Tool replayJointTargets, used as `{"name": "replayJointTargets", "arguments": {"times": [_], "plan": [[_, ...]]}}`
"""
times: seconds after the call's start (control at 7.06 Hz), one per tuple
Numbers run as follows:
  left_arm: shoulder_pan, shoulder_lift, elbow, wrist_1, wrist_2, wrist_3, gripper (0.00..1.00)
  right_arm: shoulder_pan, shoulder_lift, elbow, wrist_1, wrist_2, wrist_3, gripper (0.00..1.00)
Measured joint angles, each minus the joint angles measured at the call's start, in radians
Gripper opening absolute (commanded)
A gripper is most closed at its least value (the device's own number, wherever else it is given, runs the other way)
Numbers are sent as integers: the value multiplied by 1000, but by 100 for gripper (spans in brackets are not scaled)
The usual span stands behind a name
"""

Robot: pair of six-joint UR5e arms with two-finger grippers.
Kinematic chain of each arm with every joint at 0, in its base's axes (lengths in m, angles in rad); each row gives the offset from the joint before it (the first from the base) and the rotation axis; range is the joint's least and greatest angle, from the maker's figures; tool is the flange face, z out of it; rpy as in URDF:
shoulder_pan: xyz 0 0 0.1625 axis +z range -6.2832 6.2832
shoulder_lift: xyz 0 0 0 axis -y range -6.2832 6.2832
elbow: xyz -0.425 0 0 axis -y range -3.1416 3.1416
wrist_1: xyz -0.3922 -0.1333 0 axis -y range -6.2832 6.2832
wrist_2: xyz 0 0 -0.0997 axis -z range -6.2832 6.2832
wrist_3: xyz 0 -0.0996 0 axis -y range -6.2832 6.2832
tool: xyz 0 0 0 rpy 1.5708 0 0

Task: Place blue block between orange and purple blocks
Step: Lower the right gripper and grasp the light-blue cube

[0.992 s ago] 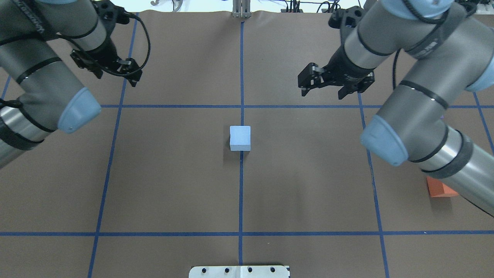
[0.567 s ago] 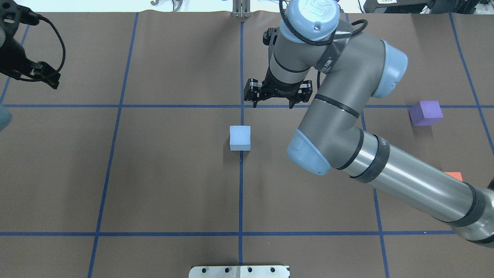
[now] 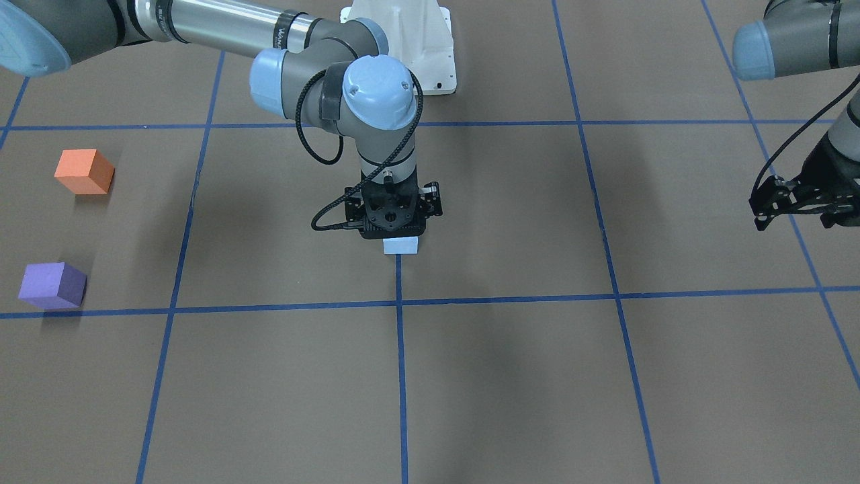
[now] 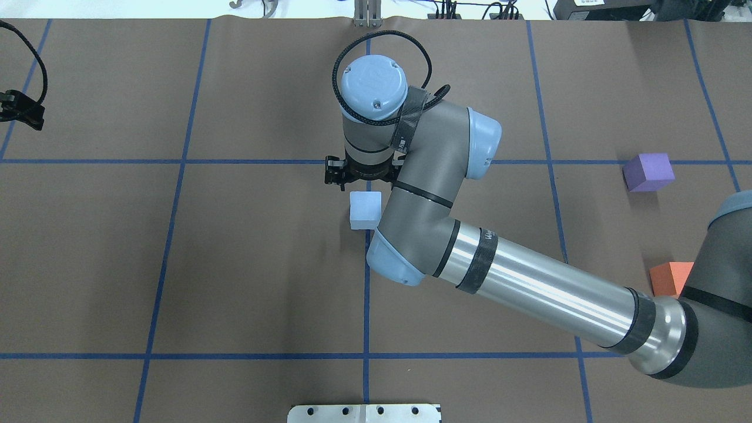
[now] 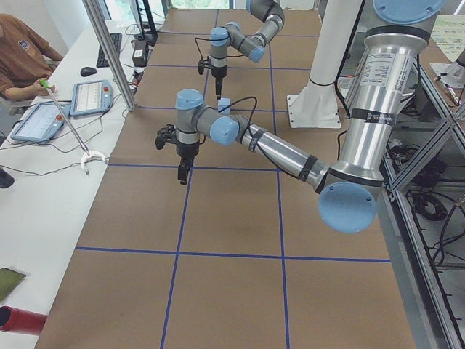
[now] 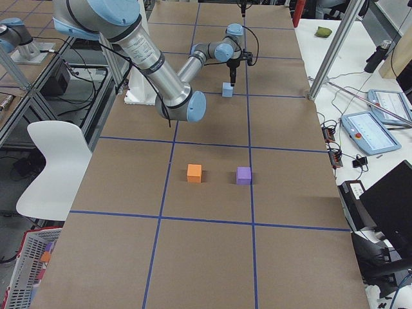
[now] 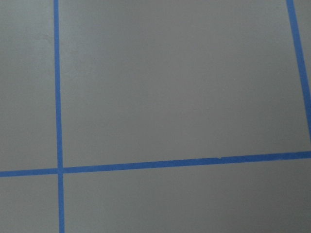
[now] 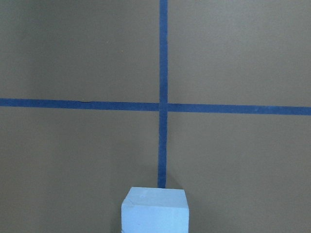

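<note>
The light blue block [image 4: 364, 210] sits at the table's centre on a blue tape line. It also shows in the front view [image 3: 401, 247] and low in the right wrist view [image 8: 154, 209]. My right gripper [image 3: 393, 225] hangs over the block, a little to its far side, open and empty; in the overhead view [image 4: 357, 176] the wrist mostly hides it. The purple block [image 4: 648, 172] and the orange block [image 4: 671, 278] stand apart at the far right, with a gap between them. My left gripper [image 3: 796, 216] is open and empty at the far left edge [image 4: 22, 110].
The right arm's long forearm [image 4: 529, 288] crosses the right half of the table, close to the orange block. The white base plate [image 4: 364, 413] is at the near edge. A blue tape grid [image 7: 59, 170] marks the brown table cover.
My right arm has swung left from the right side to above the blue block, which uncovers the purple block. My left arm has drawn back to the left edge. The blocks have not moved.
</note>
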Motion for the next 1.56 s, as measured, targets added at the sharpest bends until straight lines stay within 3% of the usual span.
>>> {"name": "replayJointTargets", "arguments": {"times": [0.43, 0.57, 0.71, 0.85, 1.28, 1.42, 1.56], "plan": [[-11, 10, 38, -24, 5, 0, 100, -35, 0, -47, 11, -14, 0, 100], [-18, 9, 48, -25, 5, 2, 100, -44, 0, -58, 12, -21, -2, 94], [-21, 9, 52, -25, 5, 3, 100, -50, 0, -70, 13, -27, -6, 56], [-23, 9, 54, -25, 4, 3, 100, -54, 1, -83, 16, -36, -5, 1], [-25, 9, 58, -25, 4, 3, 100, -45, 3, -70, 13, -39, -7, 0], [-25, 9, 59, -25, 4, 2, 100, -27, -16, -4, -22, -35, -8, 0], [-31, 11, 64, -25, 2, 3, 100, 1, -76, 134, -91, -32, -10, 0]]}}
